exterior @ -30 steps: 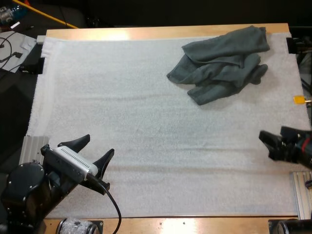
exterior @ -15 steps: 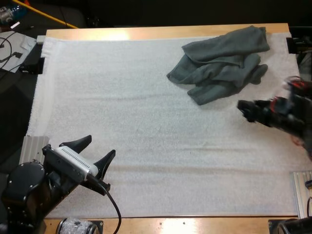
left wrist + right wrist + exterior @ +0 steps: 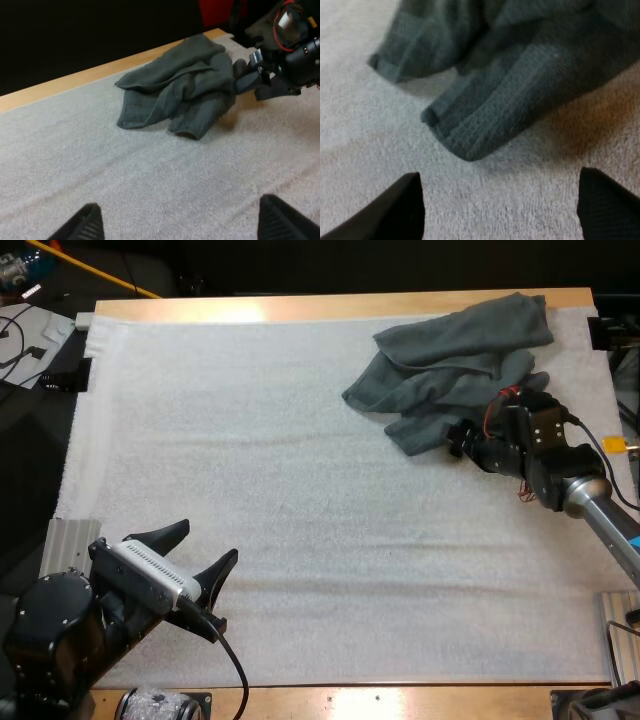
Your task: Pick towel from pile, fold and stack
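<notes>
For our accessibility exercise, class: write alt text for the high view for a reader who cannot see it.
The right gripper, fingers open, sits at the near edge of a crumpled dark grey-green towel at the far right of a white mat. The left gripper, also open, hangs over the mat's near left corner.

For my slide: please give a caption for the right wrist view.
Open right gripper facing the crumpled towel on the white mat.

High cam: from rear, looks fwd & down, far off, whole mat [image 3: 300,490] in frame.
L wrist cam: low over mat's near side, faces fwd-right, mid range.
R wrist cam: v. close, faces crumpled towel [image 3: 495,110] near edge.
Shared by all 3: towel + mat around it.
</notes>
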Robot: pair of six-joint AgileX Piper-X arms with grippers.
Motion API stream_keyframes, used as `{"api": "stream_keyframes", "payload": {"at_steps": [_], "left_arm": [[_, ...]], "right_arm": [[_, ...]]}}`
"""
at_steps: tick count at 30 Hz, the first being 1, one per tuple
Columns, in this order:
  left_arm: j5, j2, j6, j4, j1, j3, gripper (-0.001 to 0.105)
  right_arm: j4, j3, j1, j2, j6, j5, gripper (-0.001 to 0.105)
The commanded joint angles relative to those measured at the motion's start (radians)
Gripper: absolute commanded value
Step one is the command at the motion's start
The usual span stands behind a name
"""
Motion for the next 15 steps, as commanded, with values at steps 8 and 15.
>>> {"api": "stream_keyframes", "payload": {"at_steps": [8, 15], "left_arm": [[0.007, 0.001, -0.007, 0.024, -0.006, -0.008, 0.062], [0.014, 0.002, -0.01, 0.026, -0.006, -0.007, 0.062]], "right_arm": [[-0.144, -0.026, 0.003, 0.166, 0.091, 0.001, 0.063], [-0.168, -0.105, 0.004, 0.299, 0.128, 0.005, 0.063]]}}
